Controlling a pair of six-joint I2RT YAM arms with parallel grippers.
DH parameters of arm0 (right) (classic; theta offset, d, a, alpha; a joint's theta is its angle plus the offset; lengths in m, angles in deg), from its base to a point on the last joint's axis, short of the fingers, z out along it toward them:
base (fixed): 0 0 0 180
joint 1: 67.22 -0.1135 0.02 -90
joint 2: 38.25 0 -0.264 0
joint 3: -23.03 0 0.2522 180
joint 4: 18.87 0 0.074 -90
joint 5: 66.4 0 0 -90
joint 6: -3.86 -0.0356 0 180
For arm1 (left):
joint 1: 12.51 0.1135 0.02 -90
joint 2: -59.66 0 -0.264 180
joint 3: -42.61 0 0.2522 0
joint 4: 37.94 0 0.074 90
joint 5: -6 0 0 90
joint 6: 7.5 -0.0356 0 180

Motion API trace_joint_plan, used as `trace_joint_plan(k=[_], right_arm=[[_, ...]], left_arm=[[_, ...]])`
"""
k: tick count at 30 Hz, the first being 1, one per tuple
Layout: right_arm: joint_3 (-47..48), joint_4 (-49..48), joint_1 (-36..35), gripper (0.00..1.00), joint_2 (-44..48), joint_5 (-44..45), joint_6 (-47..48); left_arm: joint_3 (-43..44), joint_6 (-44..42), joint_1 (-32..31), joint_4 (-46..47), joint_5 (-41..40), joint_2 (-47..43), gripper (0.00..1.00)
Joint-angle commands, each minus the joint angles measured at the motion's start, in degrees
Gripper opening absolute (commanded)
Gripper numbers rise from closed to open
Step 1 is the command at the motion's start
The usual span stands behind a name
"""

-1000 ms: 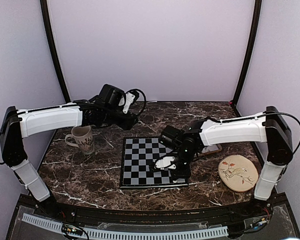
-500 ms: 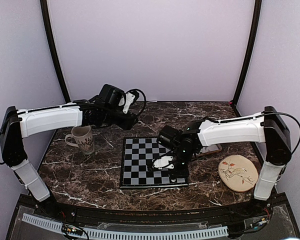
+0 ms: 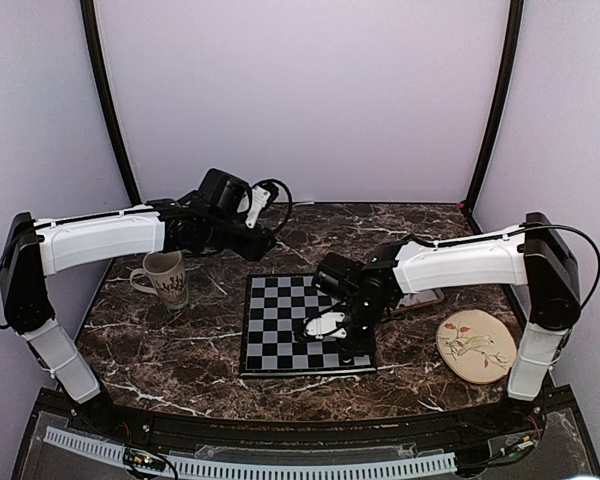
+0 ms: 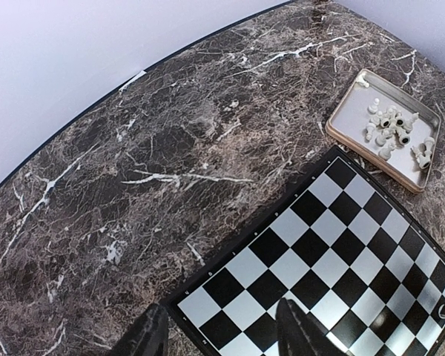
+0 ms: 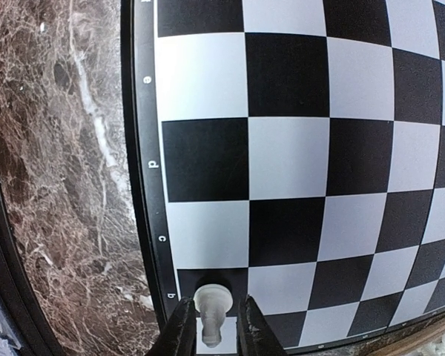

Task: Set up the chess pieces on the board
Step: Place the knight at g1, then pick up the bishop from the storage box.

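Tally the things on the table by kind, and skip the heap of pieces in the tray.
mug: 1
chessboard: 1
tray: 1
plate: 1
chess piece between the fingers of the right gripper: 1
Total: 5

A dark brown marble table (image 3: 180,350) with white veins fills the floor of the scene. On its left side stands a cream mug (image 3: 165,277) with a dark pattern, upright, handle pointing left. Well apart from it, near the right edge, lies a round cream plate (image 3: 477,345) with a bird and red flowers drawn on it. A shallow grey tray (image 4: 348,119) with a brownish rim sits flat on the marble. Pale lilac walls (image 3: 300,100) enclose the space, with two black posts (image 3: 108,100) at the back corners. A white slotted strip (image 3: 280,465) runs along the near edge.
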Motion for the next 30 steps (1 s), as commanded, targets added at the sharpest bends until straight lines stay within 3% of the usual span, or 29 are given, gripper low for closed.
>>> trace_joint_plan(k=[1, 7, 12, 17, 20, 26, 30], right_arm=[[1.2, 0.7, -0.6, 0.22, 0.3, -1.0, -0.6], [2.0, 2.7, 0.3, 0.28, 4.4, -1.7, -0.2], [0.9, 3.2, 5.0, 0.31, 10.1, -5.7, 0.1], [-4.5, -0.4, 14.3, 0.31, 17.9, -10.8, -0.1], [-8.7, -4.7, 21.7, 0.31, 21.5, -13.1, -1.0], [-12.9, -13.8, 35.1, 0.30, 22.8, -7.9, -4.3], [-13.2, -17.6, 39.5, 0.29, 20.5, -3.1, -6.1]], left_arm=[[1.9, 0.1, 0.2, -0.7, 0.4, -0.6, 0.52], [1.9, 0.4, 0.1, -0.8, -1.1, 0.1, 0.52], [2.4, 2.9, 0.2, -2.2, -3.4, 1.2, 0.51], [2.3, 5.5, 0.2, -5.3, -3.3, 0.7, 0.49], [0.4, 5.0, 0.2, -5.5, 0.7, -0.5, 0.49], [-3.1, 4.7, -0.6, -5.4, 10.2, -2.0, 0.45], [-4.7, 7.1, -1.0, -5.4, 7.8, -2.3, 0.39]])
